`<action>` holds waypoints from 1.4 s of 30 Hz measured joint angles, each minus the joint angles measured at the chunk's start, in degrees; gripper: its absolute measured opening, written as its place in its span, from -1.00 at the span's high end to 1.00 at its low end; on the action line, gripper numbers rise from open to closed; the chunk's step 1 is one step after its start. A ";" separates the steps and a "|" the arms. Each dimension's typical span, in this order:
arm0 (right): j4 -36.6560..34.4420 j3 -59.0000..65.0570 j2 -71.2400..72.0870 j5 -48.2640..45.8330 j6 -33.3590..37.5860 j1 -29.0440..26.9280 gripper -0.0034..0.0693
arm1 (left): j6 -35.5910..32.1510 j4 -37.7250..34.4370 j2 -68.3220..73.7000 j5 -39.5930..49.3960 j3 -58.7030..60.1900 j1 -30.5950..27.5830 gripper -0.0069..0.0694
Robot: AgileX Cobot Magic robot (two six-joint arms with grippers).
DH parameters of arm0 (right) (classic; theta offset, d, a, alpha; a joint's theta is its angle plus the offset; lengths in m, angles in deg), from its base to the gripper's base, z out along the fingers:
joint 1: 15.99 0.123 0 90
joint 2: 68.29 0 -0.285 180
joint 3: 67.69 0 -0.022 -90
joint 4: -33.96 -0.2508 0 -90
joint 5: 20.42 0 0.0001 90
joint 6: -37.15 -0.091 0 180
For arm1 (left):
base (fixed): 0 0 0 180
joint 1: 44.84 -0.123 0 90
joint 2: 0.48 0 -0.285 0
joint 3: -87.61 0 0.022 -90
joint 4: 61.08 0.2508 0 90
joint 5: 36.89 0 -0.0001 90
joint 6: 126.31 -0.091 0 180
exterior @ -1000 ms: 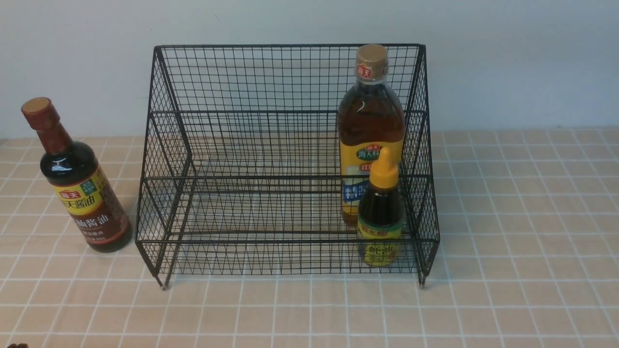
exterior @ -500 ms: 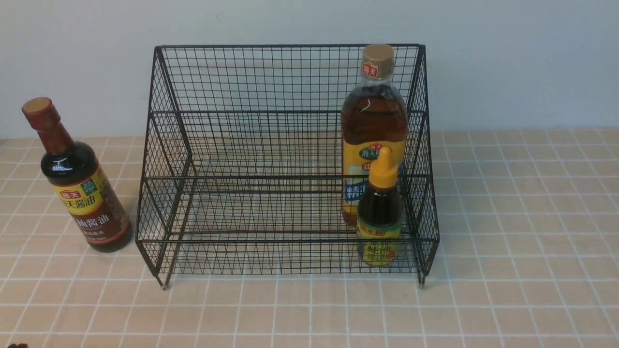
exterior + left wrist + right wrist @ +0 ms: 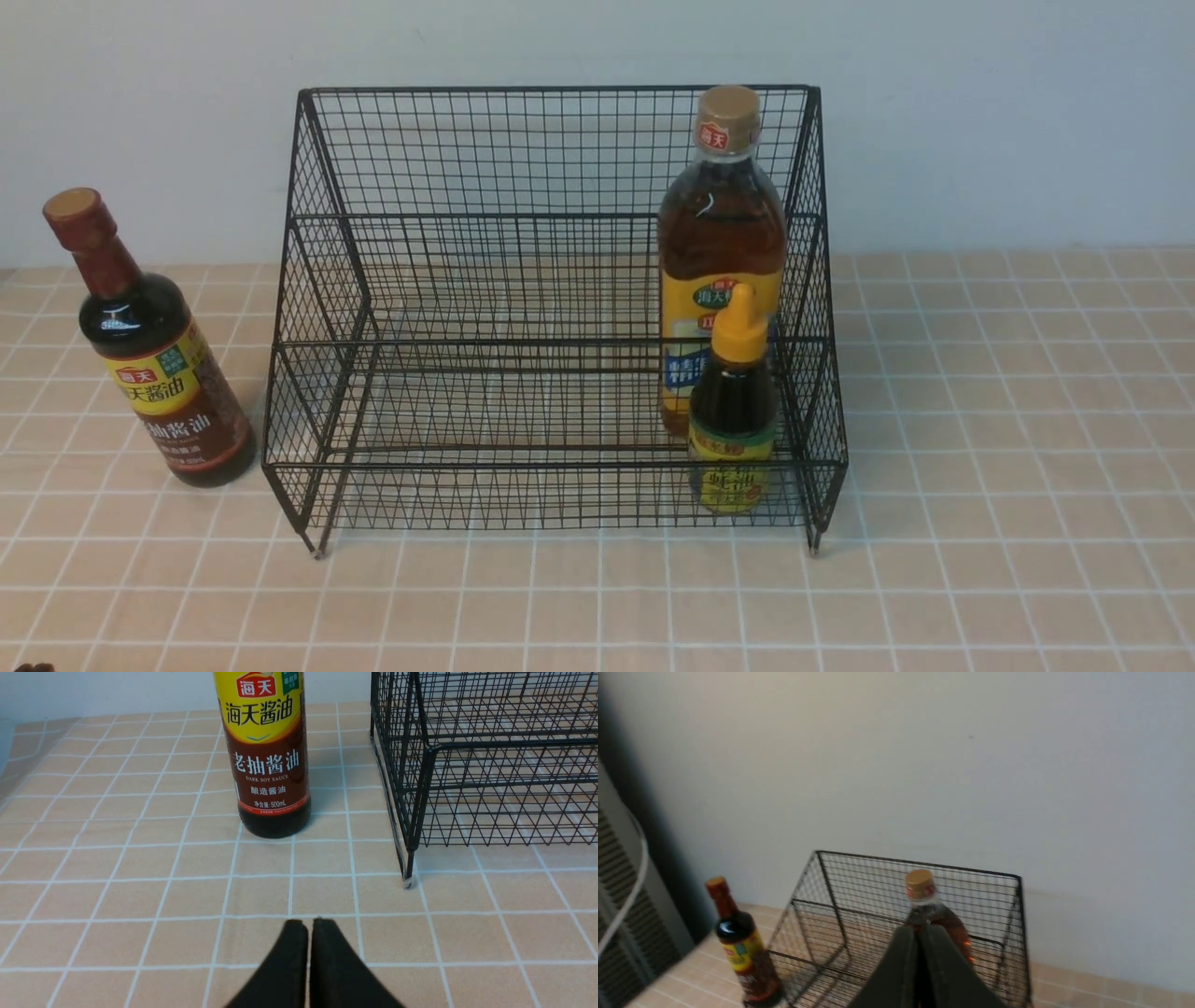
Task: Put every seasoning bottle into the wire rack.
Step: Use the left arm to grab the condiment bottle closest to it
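Two of the three seasoning bottles are already inside the wire rack. The tall amber bottle stands upright at its right end, and the small dark bottle with the yellow nozzle stands just in front of it in the near right corner. The dark bottle with the red-brown cap is outside, upright on the worktop just left of the rack, so we judge the last bottle to be the step in hand.

The left pincer hangs low over the worktop on the near side of that bottle, tips pressed together and holding nothing. The right pincer is raised and also closed and empty, pointing almost level over the rack. The next move, as we see it, calls for the left pincer to part its tips, advance to the bottle's body, clamp it and lift it over the rack's left side into the free left part.

Neither arm shows in the front view. We cannot tell which tier carries the amber bottle. The left wrist view cuts off the dark bottle's neck and cap. The right wrist view is soft, and its own pincer hides the small bottle.
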 joint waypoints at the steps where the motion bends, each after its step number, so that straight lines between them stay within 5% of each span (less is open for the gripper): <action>1: -2.20 2.70 1.24 2.90 0.00 0.00 0.94 | 0.00 0.00 0.00 0.00 0.00 0.00 0.84; 9: -11.51 14.32 4.16 8.05 0.00 0.00 0.94 | 0.00 0.00 0.00 0.00 0.00 0.00 0.84; 20: -5.16 22.14 5.51 14.21 5.64 -0.34 0.94 | 0.00 0.00 0.00 0.00 0.00 0.00 0.84; 27: -3.39 39.86 15.88 25.13 16.61 -14.37 0.94 | 0.00 0.00 0.00 0.00 0.00 0.00 0.84; 35: -3.26 59.01 24.32 26.64 17.45 -28.12 0.94 | 0.00 0.00 0.00 0.00 0.00 0.00 0.84; 42: -3.51 61.76 24.60 25.24 17.45 -32.25 0.94 | 0.00 0.00 0.00 0.06 -0.05 0.00 0.84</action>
